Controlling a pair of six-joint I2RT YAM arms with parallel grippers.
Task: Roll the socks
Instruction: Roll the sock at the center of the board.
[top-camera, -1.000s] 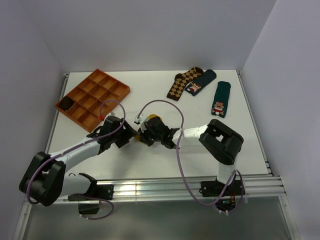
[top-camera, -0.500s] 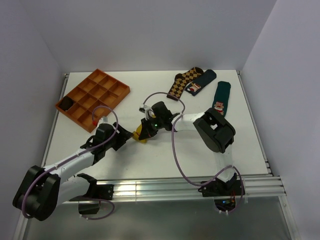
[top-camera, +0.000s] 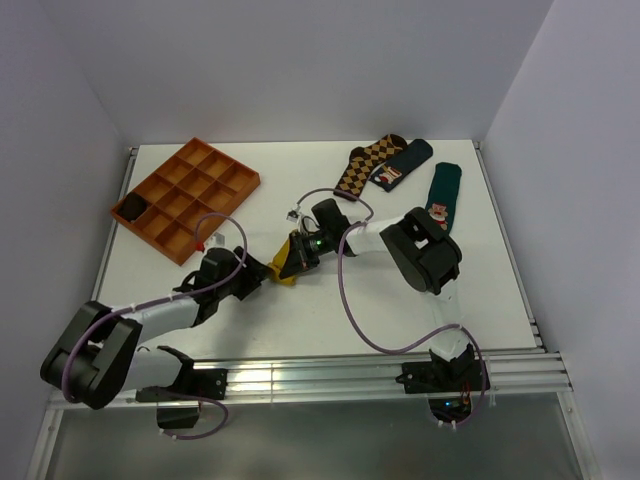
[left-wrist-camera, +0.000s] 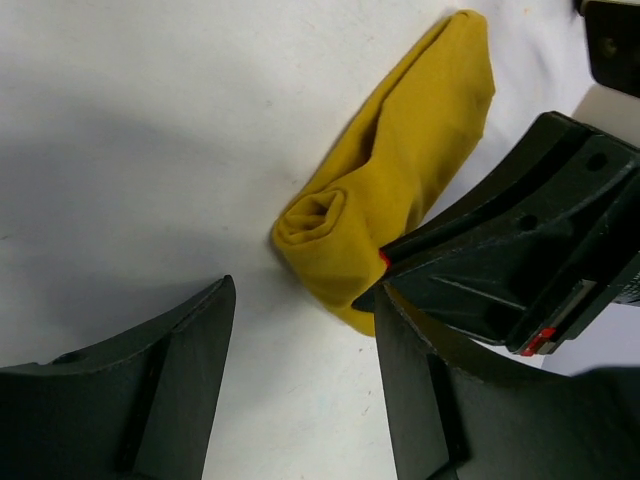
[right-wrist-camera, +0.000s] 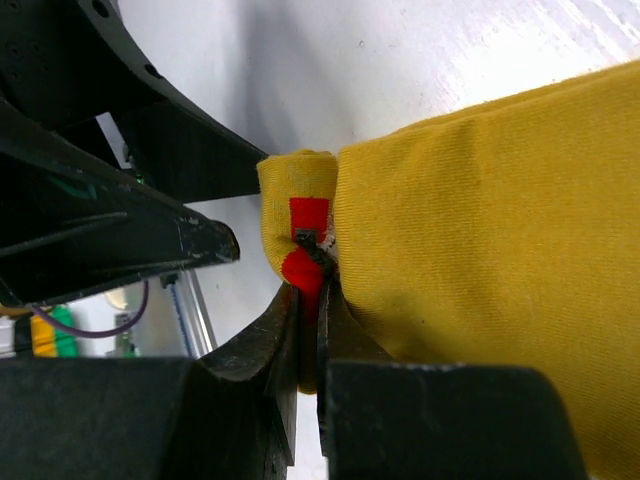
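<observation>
Rolled mustard sock (top-camera: 283, 268) lay mid-desk (top-camera: 300, 180), between both grippers.
The right gripper (right-wrist-camera: 310, 270) had its jaws pinched tight on the sock's red-patched edge; the left gripper (left-wrist-camera: 305, 300) stood with jaws apart, just beside the roll's coiled end.

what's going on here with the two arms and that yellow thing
The two arms are rolling a mustard-yellow sock near the middle of the table. The right arm has its jaws shut on a fold at the sock's edge, right at a small red patch. The left arm faces the sock's rolled end with its jaws open, not gripping it. The argyle sock and the dark green socks lie untouched at the far side.
</observation>
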